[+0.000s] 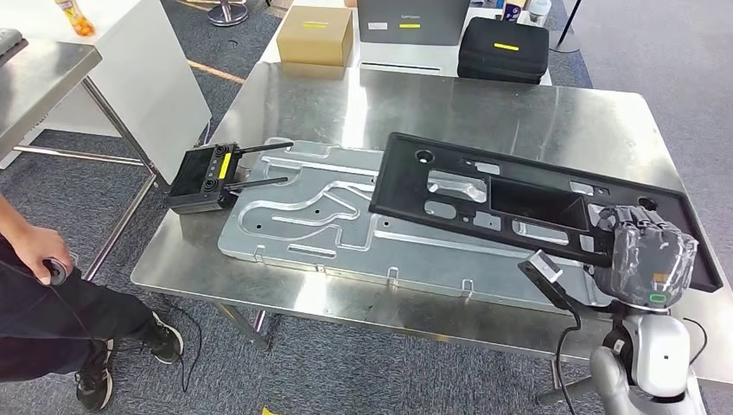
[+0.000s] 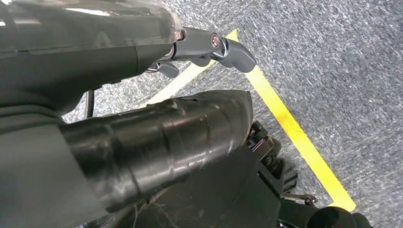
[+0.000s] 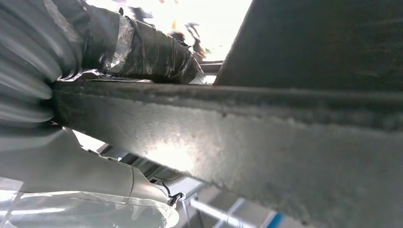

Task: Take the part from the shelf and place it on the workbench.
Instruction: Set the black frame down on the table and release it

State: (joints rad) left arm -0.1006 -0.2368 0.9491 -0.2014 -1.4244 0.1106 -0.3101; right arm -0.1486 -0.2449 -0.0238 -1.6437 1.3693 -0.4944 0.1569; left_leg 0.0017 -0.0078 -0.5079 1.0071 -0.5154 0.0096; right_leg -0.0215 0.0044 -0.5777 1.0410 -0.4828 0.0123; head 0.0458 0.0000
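Right hand [image 1: 644, 251] grips the black part [image 1: 519, 203] at its near edge; part is held above the workbench [image 1: 519, 112], overlapping a metal plate [image 1: 302, 207]. Left hand [image 2: 209, 50] is open.

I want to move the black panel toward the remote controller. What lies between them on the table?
In the head view, the silver machined plate lies between the black panel and the remote controller.

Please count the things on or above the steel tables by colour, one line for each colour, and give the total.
Black: 2, the long panel, the controller
Silver: 1, the plate
Grey: 1, the object on the left table
Total: 4
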